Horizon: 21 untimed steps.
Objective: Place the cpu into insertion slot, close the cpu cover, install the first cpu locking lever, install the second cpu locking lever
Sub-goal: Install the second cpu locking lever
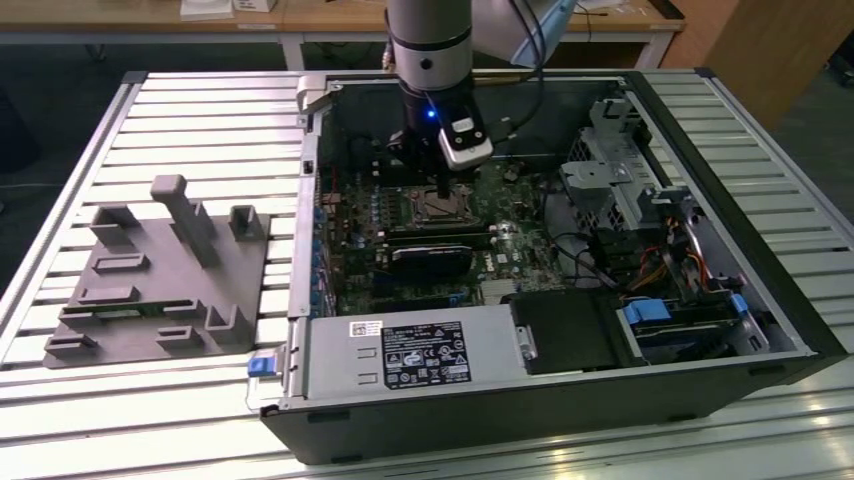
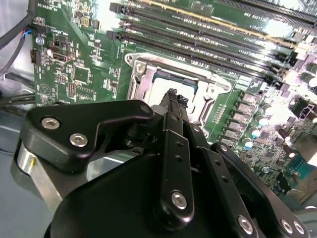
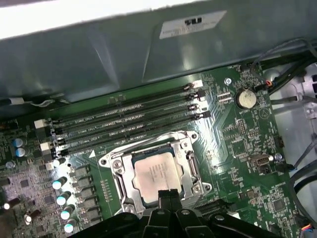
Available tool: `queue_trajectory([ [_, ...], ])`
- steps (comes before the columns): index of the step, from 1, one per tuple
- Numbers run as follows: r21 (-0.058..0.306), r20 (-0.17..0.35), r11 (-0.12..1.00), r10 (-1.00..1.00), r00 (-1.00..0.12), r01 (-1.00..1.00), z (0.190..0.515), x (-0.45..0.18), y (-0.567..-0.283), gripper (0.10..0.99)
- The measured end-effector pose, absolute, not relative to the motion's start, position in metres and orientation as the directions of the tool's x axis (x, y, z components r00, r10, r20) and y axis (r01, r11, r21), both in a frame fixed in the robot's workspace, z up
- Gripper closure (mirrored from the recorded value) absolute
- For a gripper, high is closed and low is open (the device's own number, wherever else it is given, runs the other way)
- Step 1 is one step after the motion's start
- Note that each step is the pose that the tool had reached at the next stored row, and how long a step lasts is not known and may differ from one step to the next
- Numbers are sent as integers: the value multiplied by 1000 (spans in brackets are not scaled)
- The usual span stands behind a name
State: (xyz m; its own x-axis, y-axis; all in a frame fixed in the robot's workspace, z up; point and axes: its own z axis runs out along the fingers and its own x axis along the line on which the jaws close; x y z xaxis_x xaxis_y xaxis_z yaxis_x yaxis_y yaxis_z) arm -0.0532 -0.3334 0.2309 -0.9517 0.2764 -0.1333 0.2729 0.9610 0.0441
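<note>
First wrist view: the cpu (image 3: 157, 176) is seen lying flat in the insertion slot (image 3: 116, 163), metal top upward, just under the hand (image 3: 168, 196), whose closed fingertips hold nothing; its near edge is hidden.

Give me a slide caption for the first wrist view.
End effector poised over the square silvery-topped cpu seated in its metal-framed socket on the green motherboard.

Slatted metal table (image 1: 160, 105) in pale grey, ribs running side to side, catching bright glare along the near edge. Behind that table, a wooden desk (image 1: 307, 20) with white legs, papers lying on its top. Beyond the table's far corner on the exterior view's right, a brown wooden cabinet (image 1: 761, 40). Dark floor (image 1: 34, 110) between desk and table, dim beside the table's far edge
</note>
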Motion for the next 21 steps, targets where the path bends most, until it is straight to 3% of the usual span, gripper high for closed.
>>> queue_trajectory([
  [21, 44, -133, 961, 276, -952, 273, 233, -53, -348, 980],
])
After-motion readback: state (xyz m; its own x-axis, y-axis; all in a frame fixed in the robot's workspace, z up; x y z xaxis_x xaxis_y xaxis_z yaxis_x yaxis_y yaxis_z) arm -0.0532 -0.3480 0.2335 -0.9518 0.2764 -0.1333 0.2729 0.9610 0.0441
